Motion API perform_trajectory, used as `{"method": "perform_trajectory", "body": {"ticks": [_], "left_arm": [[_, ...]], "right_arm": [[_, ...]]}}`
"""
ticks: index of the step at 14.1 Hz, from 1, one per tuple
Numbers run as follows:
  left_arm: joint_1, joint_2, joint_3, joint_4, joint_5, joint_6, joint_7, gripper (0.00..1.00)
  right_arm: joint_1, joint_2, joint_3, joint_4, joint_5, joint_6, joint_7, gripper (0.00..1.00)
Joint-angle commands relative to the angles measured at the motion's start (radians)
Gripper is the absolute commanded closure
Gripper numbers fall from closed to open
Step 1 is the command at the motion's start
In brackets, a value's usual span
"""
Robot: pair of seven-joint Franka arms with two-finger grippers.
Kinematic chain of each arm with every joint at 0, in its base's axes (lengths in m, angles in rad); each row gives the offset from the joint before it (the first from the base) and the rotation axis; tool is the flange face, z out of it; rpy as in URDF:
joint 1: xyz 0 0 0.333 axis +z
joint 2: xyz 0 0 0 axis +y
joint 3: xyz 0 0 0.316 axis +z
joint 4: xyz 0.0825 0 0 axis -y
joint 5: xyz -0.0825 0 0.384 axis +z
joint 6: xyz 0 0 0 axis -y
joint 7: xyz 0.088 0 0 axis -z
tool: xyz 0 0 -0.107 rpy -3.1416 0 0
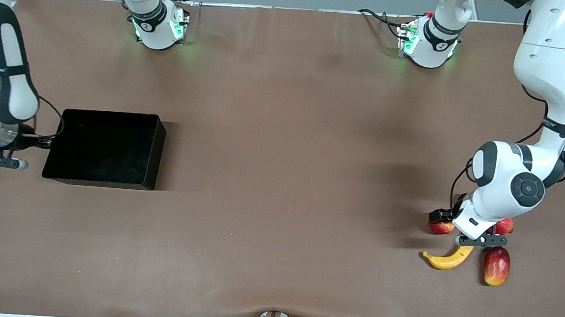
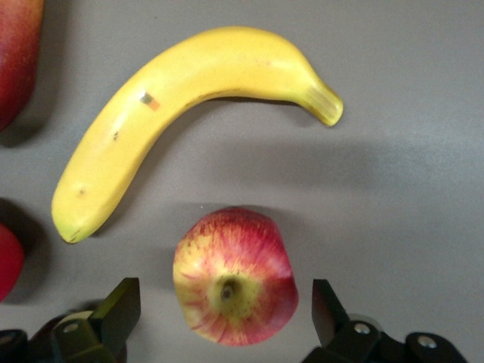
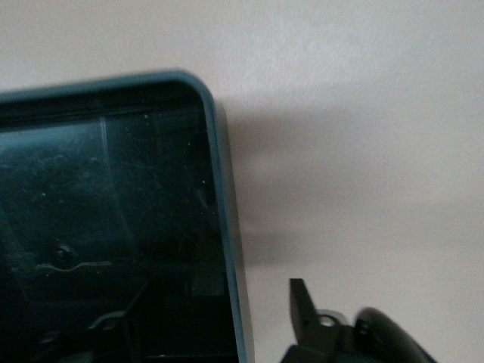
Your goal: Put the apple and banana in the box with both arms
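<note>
- The left gripper (image 2: 227, 314) hangs low over the cluster of fruit at the left arm's end of the table, its fingers spread wide with the apple (image 2: 233, 276) sitting squarely between them, a gap on each side and nothing gripped yet.
- The apple lies dimple up, so a straight drop and a squeeze looks like all the grab needs.
- The banana (image 2: 181, 110) lies just beside the apple, nearer the front camera, its long curve running roughly along the line between the fingers.
- The box (image 1: 154, 153) sits well apart, at the right arm's end, with nothing showing in it.
- The right gripper (image 3: 310, 321) is down at the box's wall toward that end; one finger stands outside the wall, and it is mostly open, though I cannot tell whether it is closing.
- The left arm is far nearer both fruits.
</note>
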Motion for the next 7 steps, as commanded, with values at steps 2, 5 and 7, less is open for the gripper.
{"method": "perform_trajectory", "body": {"ticks": [2,5,7], "left_arm": [[-0.01,0.035,0.003,0.024,0.026,0.033,-0.027,0.2],[-0.012,0.045,0.003,0.032,0.026,0.035,-0.029,0.75],[-0.007,0.038,0.001,0.034,0.028,0.035,-0.026,1.0]], "right_arm": [[-0.003,-0.023,0.001,-0.025,0.012,0.007,-0.034,1.0],[-0.005,-0.024,0.001,-0.016,0.012,-0.001,-0.037,1.0],[0.0,-0.027,0.001,-0.007,0.012,-0.014,-0.034,1.0]]}}
